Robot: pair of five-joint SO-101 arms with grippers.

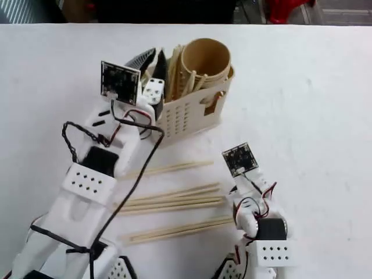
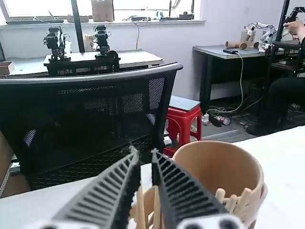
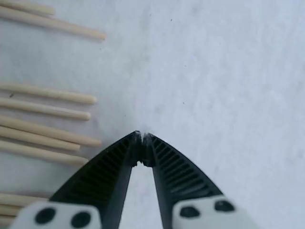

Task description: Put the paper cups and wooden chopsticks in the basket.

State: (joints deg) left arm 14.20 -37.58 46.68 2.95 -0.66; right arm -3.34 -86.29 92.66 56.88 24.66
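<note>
- We are seeing a cup sitting in the basket at the back of the desk. Some put-away sticks are leaning beside it.
- Several loose sticks are lying flat on the desk between the two arms. They are near the basket but not touching it.
- The left claw is hanging right over the basket, close beside the cup. Sticks are showing just under it, and it is not gripping one.
- The right claw is pointing down at the desk. It is closed with nothing in it, just beside the ends of the loose sticks.
- We are guessing the job is partly done, since the loose sticks are waiting to go in.
- A closed claw could be pushing the round sticks away and making them roll, so it needs opening first.
- The loose sticks are lying close together, so grabbing one may be knocking the others aside.
- The basket is getting crowded. If the left claw bumps the cup or the rim, the basket could be tipping and spilling.
</note>
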